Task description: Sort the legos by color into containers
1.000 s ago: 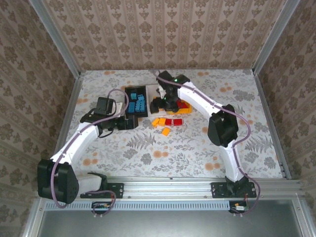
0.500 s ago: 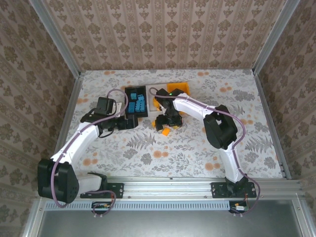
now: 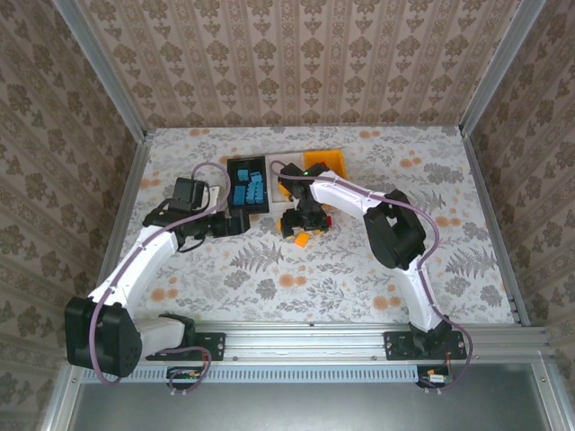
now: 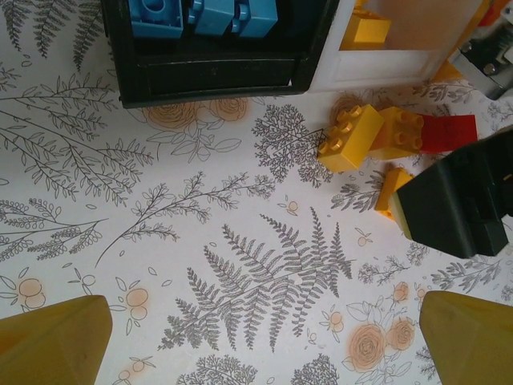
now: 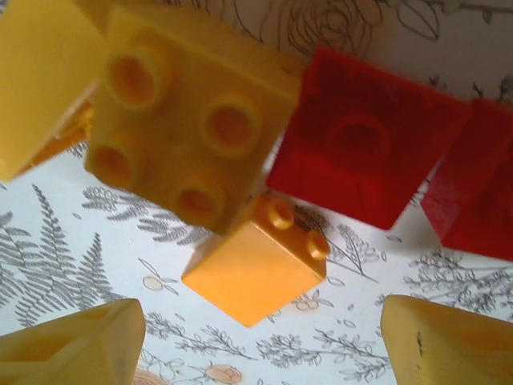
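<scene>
My right gripper hangs open and low over a cluster of loose legos in front of the containers. In the right wrist view a small orange brick lies on the cloth just ahead of the gap between the fingertips, untouched. Beyond it are a four-stud orange brick and two red bricks. My left gripper is open and holds nothing, beside the black bin, which holds blue bricks. The white bin contains an orange brick. The orange-yellow bin stands at the right end of the row.
Seen from the left wrist, the right gripper's black body sits close to orange bricks and a red one. The flower-patterned tablecloth stretches bare towards the arm bases. Patterned walls enclose the table.
The right arm has swung back from over the bins and dropped to the bricks in front of them. The left arm has stayed put.
</scene>
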